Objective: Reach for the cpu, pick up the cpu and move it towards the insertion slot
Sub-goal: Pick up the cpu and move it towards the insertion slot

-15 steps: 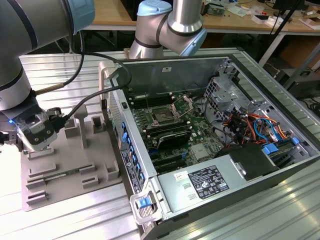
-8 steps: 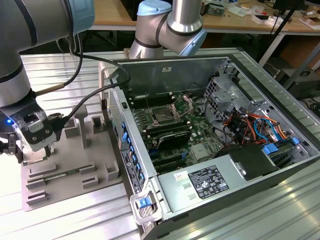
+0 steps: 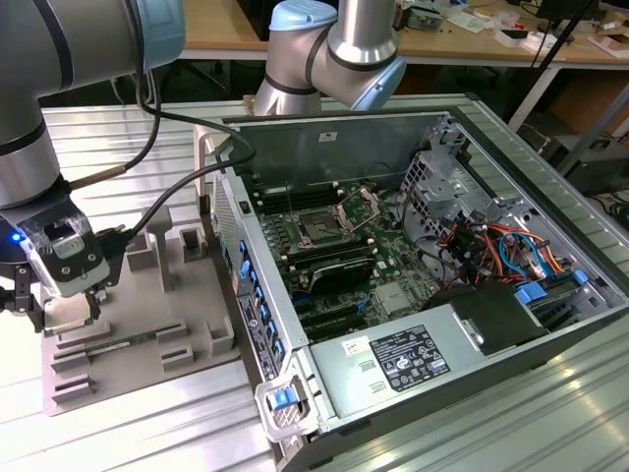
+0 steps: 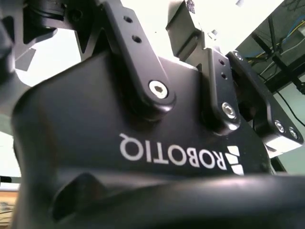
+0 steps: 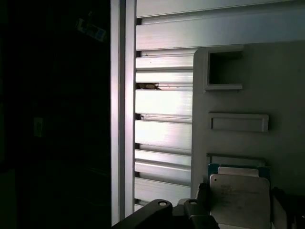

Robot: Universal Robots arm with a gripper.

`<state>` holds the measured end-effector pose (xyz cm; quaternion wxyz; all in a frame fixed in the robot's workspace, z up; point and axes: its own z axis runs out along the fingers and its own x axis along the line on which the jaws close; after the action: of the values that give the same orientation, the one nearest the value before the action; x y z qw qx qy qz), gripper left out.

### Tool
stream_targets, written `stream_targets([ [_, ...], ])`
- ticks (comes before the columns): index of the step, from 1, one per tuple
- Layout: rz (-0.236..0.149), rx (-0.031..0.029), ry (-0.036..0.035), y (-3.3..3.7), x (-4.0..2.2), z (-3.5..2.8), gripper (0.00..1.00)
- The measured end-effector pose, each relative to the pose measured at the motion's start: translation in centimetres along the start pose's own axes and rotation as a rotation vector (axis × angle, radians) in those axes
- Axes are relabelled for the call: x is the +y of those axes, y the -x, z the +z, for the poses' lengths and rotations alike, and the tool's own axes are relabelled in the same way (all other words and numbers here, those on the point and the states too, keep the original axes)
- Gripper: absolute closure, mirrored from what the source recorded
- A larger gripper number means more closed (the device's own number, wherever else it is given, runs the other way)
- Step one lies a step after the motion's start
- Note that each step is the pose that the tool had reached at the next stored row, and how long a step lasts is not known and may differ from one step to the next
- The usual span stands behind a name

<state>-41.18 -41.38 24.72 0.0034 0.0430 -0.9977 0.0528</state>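
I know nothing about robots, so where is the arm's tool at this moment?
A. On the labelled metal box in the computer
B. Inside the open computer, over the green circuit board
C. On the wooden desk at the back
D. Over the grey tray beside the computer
D: in the exterior view the tool hangs over the grey tray, outside the open computer case. The first wrist view shows the cpu lying on that tray.

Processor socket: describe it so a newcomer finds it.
In the exterior view, inside the open computer case lies a green circuit board. The socket is its small dark square with a shiny metal frame, unlike the long black memory slots nearby.
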Motion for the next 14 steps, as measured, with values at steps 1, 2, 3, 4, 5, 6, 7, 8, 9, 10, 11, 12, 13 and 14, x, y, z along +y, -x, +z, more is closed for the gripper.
stream_targets([
  [1, 0.0, -0.0029, 0.0322, 0.0, -0.01, 0.0, 0.45],
  [2, 0.0, -0.0043, 0.0466, 0.01, -0.02, 0.0, 0.45],
  [3, 0.0, -0.0045, 0.0505, 0.0, -0.01, -0.03, 0.45],
  [4, 0.0, -0.0046, 0.0506, 0.01, -0.02, -0.03, 0.45],
  [5, 0.0, -0.0047, 0.0506, 0.01, -0.02, -0.04, 0.45],
  [6, 0.0, -0.0046, 0.0506, 0.0, -0.02, -0.04, 0.45],
  [7, 0.0, -0.0046, 0.0506, 0.01, -0.02, -0.04, 0.45],
  [8, 0.0, -0.0046, 0.0506, 0.01, -0.02, -0.05, 0.45],
  [9, 0.0, -0.0045, 0.0506, 0.01, -0.02, -0.05, 0.45],
  [10, 0.0, -0.0045, 0.0505, 0.01, -0.02, -0.07, 0.45],
  [11, 0.0, -0.0044, 0.0504, 0.0, -0.03, -0.16, 0.45],
  [12, 0.0, -0.0045, 0.0505, 0.0, -0.04, -0.2, 0.45],
  [13, 0.0, -0.0045, 0.0505, 0.0, -0.04, -0.25, 0.45],
  [14, 0.0, -0.0046, 0.0505, 0.0, -0.05, -0.29, 0.45],
])
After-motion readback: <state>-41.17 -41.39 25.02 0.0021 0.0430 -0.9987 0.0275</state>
